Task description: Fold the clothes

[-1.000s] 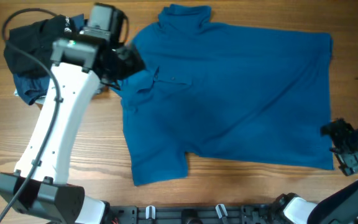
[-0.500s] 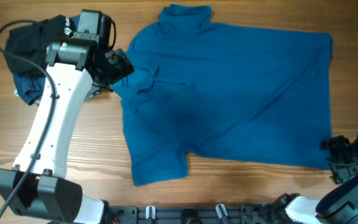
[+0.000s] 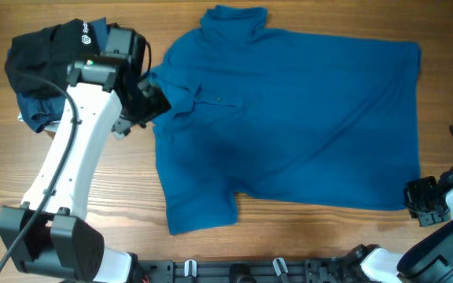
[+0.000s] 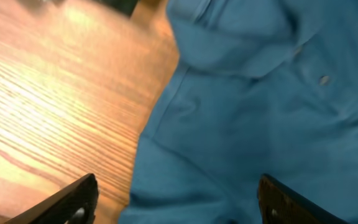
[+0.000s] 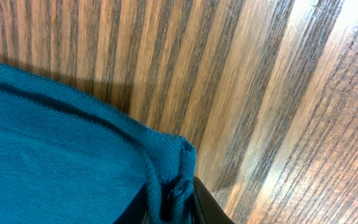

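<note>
The clothes, a blue polo shirt (image 3: 289, 118), lie spread flat on the wooden table with the collar at the back left. My left gripper (image 3: 152, 98) hovers well above the shirt's left edge beside the collar. Its jaws stand open, one over bare wood and one over cloth (image 4: 260, 112), and the left gripper (image 4: 176, 186) grips nothing. My right gripper (image 3: 419, 200) sits at the shirt's front right corner. In the right wrist view the right gripper (image 5: 169, 199) is shut on the bunched hem corner of the shirt (image 5: 55, 155).
A black garment with a small white logo (image 3: 46, 47) lies at the back left, over a darker blue-grey garment (image 3: 34, 110), just behind my left arm. Bare wooden table (image 3: 305, 236) runs along the front. A black rail (image 3: 250, 271) lines the front edge.
My left gripper has moved frontward and down, still well above the shirt's left edge, jaws narrowing a little. My right gripper has moved in to the front right corner and shut on the hem.
</note>
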Available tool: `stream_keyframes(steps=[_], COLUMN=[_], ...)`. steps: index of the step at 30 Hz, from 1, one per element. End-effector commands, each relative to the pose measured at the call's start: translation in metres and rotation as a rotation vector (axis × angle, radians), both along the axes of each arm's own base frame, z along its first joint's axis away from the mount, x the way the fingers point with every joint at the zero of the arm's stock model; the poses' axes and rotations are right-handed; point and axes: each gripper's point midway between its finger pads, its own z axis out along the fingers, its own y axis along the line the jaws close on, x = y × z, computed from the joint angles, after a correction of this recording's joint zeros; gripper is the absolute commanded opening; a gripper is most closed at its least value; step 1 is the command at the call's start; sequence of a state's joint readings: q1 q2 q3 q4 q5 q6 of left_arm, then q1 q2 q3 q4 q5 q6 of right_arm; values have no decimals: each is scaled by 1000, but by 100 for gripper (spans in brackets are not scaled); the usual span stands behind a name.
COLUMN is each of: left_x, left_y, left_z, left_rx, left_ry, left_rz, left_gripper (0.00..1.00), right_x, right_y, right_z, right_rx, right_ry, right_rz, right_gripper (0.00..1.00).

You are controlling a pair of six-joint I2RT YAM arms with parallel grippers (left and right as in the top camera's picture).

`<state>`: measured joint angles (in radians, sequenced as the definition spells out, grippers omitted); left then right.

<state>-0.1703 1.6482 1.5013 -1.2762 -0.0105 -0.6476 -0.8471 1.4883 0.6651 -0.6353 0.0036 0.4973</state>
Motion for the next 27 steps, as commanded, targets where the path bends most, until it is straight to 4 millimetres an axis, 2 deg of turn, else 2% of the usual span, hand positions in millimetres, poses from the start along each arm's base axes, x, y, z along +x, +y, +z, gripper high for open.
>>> stream_keyframes(steps=[1,3,13,16,22,24,27], left_x=[-45,-63,-121,-130,-152,-158,-170], left_y=[-32,-34,-41,-45,-47,-45,-39], left_z=[-33,-47,-89,-97,-98,-101,-117], left_rx=[-158,-156,-116,-129,-153,-160,-151], left_ry=[163,230,398,373,252,231,238], left_rz=[-131,-140,-180,-181,-165,-140,-129], left_gripper=[83,83,81,81,79,77,67], right_x=[-17,-17,-13,-13,-13,-13,-12], right_y=[8,9,8,8,9,9,9], right_z=[-14,-14,-14,-14,-14,-14,-14], right_rx=[21,21,23,23,26,26,28], right_ry=[71,71,53,52,50,50,47], right_rz=[-8,-7,-6,-6,-5,-5,-5], right_gripper=[14,15,16,17,19,19,18])
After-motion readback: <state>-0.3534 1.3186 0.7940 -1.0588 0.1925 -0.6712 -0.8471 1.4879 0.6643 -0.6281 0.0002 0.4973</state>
